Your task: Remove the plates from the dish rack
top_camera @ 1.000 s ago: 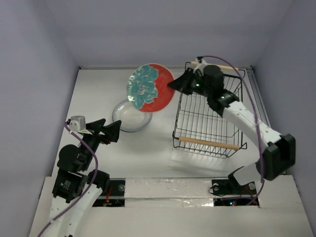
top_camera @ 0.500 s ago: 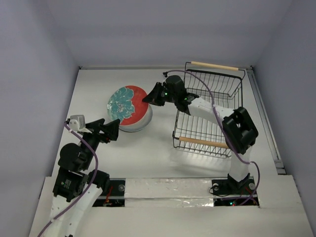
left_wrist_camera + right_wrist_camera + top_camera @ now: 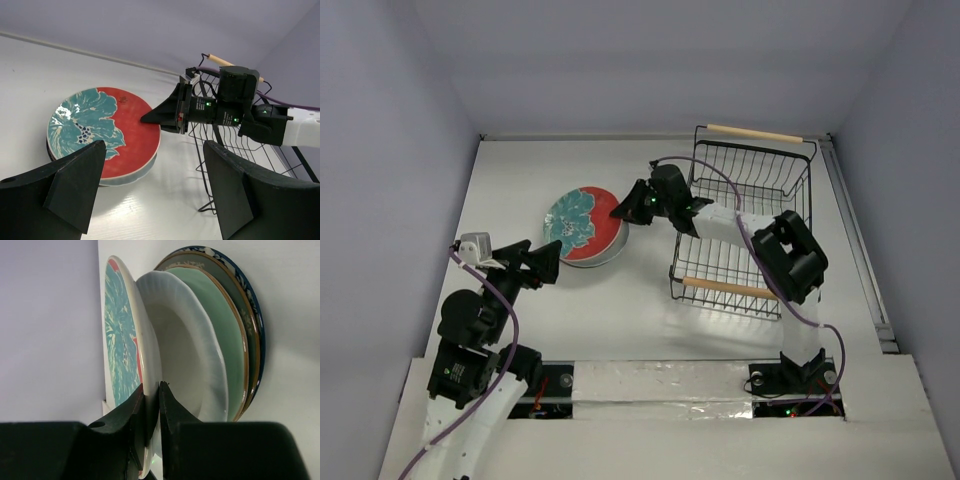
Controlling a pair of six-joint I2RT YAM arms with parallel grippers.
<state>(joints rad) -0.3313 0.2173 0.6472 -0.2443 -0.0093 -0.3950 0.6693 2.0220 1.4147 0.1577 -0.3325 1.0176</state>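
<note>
Red plate (image 3: 582,226): we see it on top of the pile of plates (image 3: 195,365) on the table (image 3: 520,180), left of the dish rack (image 3: 750,150).
Right gripper (image 3: 620,211): nearly closed, it squeezes the red plate's rim on the side nearest the rack.
Plate's way: almost flat, flower side up. It is round, so no side is longer.
Left gripper (image 3: 542,262): spread wide, holding nothing, near the pile but not touching.
</note>
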